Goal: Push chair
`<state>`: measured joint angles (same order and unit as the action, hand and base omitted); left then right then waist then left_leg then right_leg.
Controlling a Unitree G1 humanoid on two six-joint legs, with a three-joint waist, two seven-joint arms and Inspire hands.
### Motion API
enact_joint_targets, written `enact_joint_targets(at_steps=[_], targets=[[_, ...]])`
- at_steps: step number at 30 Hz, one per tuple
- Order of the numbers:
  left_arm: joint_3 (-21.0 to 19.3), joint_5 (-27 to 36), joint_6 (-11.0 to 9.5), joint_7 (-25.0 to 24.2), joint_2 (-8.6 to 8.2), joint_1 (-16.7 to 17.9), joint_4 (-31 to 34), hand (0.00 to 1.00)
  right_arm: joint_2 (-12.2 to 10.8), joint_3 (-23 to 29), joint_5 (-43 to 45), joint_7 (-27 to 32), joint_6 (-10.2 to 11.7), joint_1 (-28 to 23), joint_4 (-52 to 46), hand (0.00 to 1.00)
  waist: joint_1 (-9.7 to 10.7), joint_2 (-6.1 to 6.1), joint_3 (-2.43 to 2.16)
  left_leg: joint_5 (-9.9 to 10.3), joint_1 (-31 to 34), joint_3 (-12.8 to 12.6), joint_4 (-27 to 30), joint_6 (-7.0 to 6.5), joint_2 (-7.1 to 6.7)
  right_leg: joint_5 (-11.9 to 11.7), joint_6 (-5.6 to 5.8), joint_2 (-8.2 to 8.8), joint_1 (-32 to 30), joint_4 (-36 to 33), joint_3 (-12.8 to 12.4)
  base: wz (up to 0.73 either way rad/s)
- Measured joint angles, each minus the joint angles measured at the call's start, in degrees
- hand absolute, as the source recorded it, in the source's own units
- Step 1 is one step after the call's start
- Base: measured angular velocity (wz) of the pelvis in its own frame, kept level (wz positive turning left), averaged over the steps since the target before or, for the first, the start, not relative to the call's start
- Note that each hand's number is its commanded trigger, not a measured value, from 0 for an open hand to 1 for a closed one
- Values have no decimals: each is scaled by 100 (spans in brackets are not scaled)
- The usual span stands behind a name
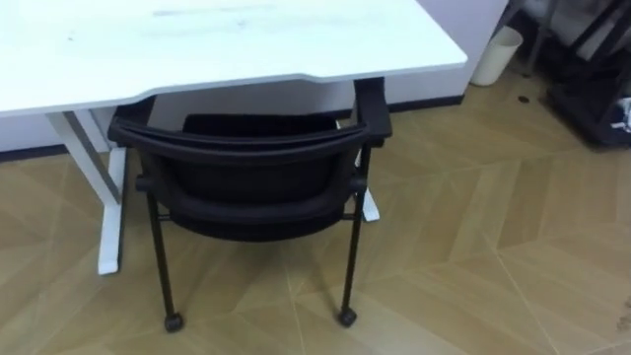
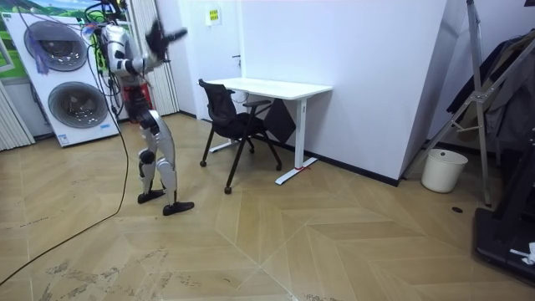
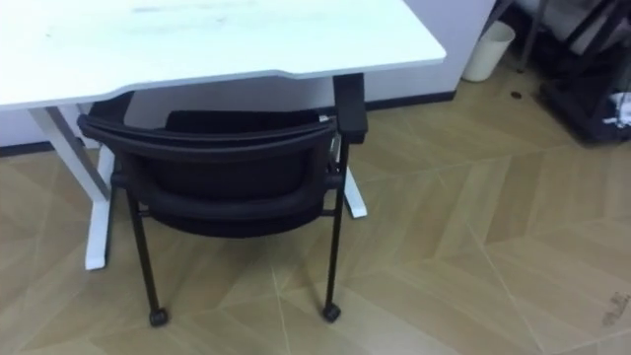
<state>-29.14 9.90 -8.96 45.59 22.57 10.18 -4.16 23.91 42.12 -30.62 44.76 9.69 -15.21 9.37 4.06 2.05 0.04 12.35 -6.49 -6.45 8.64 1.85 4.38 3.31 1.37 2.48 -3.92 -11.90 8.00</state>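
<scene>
In the room view the robot stands apart from the chair [image 2: 221, 109], hand [image 2: 159, 38] raised, fingers too small to judge.

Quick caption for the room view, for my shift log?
Robot stands between the washing machines and the black chair, which sits partly under the white desk.

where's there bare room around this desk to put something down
The white desk top is bare across all that shows. The wood floor is free right of the chair, out to the white bin. Crowded: under the desk, where the chair sits between the desk legs, and the far right corner with dark gear.
</scene>
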Motion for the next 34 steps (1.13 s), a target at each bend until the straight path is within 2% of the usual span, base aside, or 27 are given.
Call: enact_joint_targets(at_steps=[1, 2, 3, 4, 5, 6, 8, 11, 12, 14, 15, 18, 20, 23, 25, 29, 34], targets=[[-1, 92, 30, -14, -53, 15, -170, 0, -120, 0, -169, -67, -43, -58, 105, 0, -4, -27, -6, 0, 8, 15, -14, 0, 0, 10, 1, 1, -15, -8, 3, 6], [6, 233, 49, -69, -194, 121, -416, 0, -347, -4, -472, -276, -93, -186, 313, 0, 8, -76, -20, 1, 6, 35, -47, -1, -2, 44, 7, 7, -31, -46, 18, 7], [22, 310, 55, -125, -269, 169, -518, 0, -451, -18, -623, -399, -98, -273, 453, 0, 12, -105, -16, 4, -8, 35, -60, -3, -3, 69, 7, 10, -35, -79, 26, 11], [103, 432, 61, -206, -401, 272, -738, 0, -622, -74, -872, -659, -104, -433, 832, 0, 16, -162, -38, 8, -33, 50, -96, -1, -3, 128, 17, 13, -35, -108, 41, 9], [250, 509, 55, -321, -480, 400, -1085, 0, -759, -154, -1038, -939, -112, -513, 1358, 0, 6, -218, -33, 10, -73, 72, -104, 3, -4, 185, 16, 21, -35, -178, 47, 8], [326, 579, 57, -398, -519, 466, -1278, 0, -829, -199, -1096, -1044, -122, -530, 1584, 0, 7, -212, -17, 18, -88, 76, -107, 6, -7, 224, 22, 28, -37, -215, 48, 0], [599, 887, 118, -778, -776, 730, -1953, 0, -1025, -464, -1334, -1521, -205, -585, 2653, 0, 40, -299, -74, 87, -137, 120, -91, 13, -5, 375, 41, 39, -36, -350, 48, 4], [788, 1224, 152, -1343, -923, 765, -3062, 0, -1252, -762, -1535, -2100, -401, -566, 4002, 0, 45, -275, -74, 118, -184, 182, -92, 25, -3, 521, 44, 59, -16, -485, 74, 12], [788, 1271, 154, -1447, -946, 766, -3294, 0, -1315, -766, -1530, -2218, -411, -571, 4188, 0, 53, -270, -77, 123, -190, 188, -91, 31, 1, 536, 45, 58, -1, -488, 86, 8], [812, 1364, 203, -1810, -1096, 817, -3899, 0, -1498, -829, -1393, -2569, -433, -624, 4717, 0, 64, -269, -64, 132, -205, 183, -101, 29, 1, 550, 48, 57, 14, -485, 62, 2], [889, 1424, 224, -2014, -1123, 816, -4251, 0, -1509, -946, -1395, -2737, -461, -612, 4962, 0, 68, -277, -59, 150, -208, 180, -99, 19, -2, 553, 54, 57, 14, -498, 64, 0], [1146, 1500, 325, -2437, -1137, 811, -4782, 0, -1518, -1296, -1281, -3046, -591, -607, 5304, 0, 79, -283, -50, 196, -199, 188, -89, 8, -2, 559, 63, 58, 15, -490, 62, -1], [1465, 1460, 457, -2922, -1161, 712, -5403, 0, -1524, -1588, -1007, -3355, -691, -490, 5619, 0, 86, -289, -51, 208, -199, 194, -80, -4, -8, 554, 69, 56, 18, -479, 45, -2], [1614, 1132, 677, -3373, -1285, 572, -5902, 0, -1565, -1918, -515, -3691, -871, -240, 5822, 0, 89, -307, -45, 210, -202, 174, -84, -6, -8, 550, 72, 39, 7, -474, 7, -5], [1752, 1045, 814, -3614, -1325, 506, -6029, 0, -1578, -2154, -332, -3886, -963, -142, 5829, 0, 83, -315, -40, 210, -200, 171, -86, -6, -9, 550, 72, 39, -5, -479, 4, 0], [2304, 970, 1105, -4063, -1343, 268, -6067, 0, -1573, -2746, -272, -4350, -1111, 230, 5831, 0, 61, -340, -17, 210, -196, 149, -85, -6, -9, 550, 73, 27, -37, -474, -10, -2], [2509, 913, 1170, -4504, -1443, -20, -6185, 0, -1586, -3189, -120, -4935, -1235, 432, 5823, 0, 54, -353, -7, 209, -194, 112, -67, -6, -7, 551, 72, 24, -67, -508, -21, -2]])
